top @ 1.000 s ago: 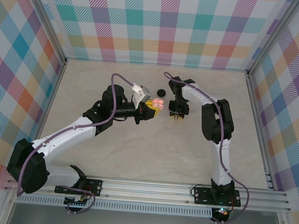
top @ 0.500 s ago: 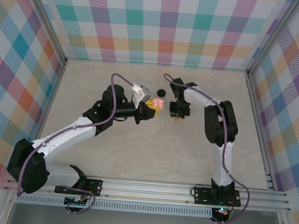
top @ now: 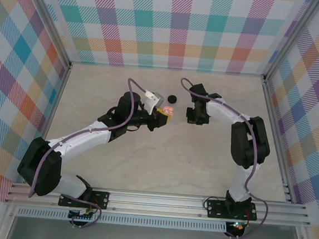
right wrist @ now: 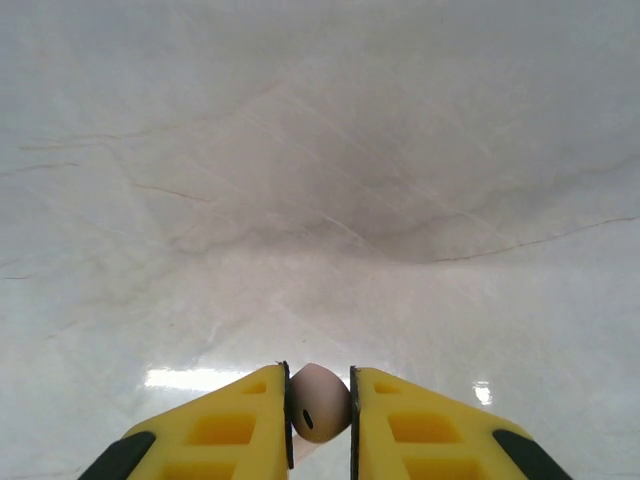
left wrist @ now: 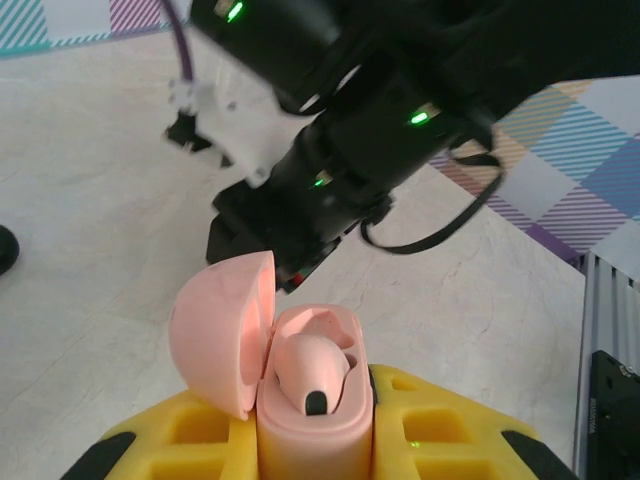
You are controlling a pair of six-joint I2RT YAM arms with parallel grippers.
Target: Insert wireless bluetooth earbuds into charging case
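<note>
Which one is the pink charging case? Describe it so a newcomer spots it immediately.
On the marble table, find the left gripper. Clamped there is the pink case, lid open, one pink earbud seated inside; the nearby black round object lies loose on the table.

Pale, marble-veined tabletop [top: 144,163], glossy with a glint of reflected light. Walled at the back and both sides by panels of pastel plaid [top: 179,26]. Edged along the near side by grooved aluminium rails [top: 163,200].
</note>
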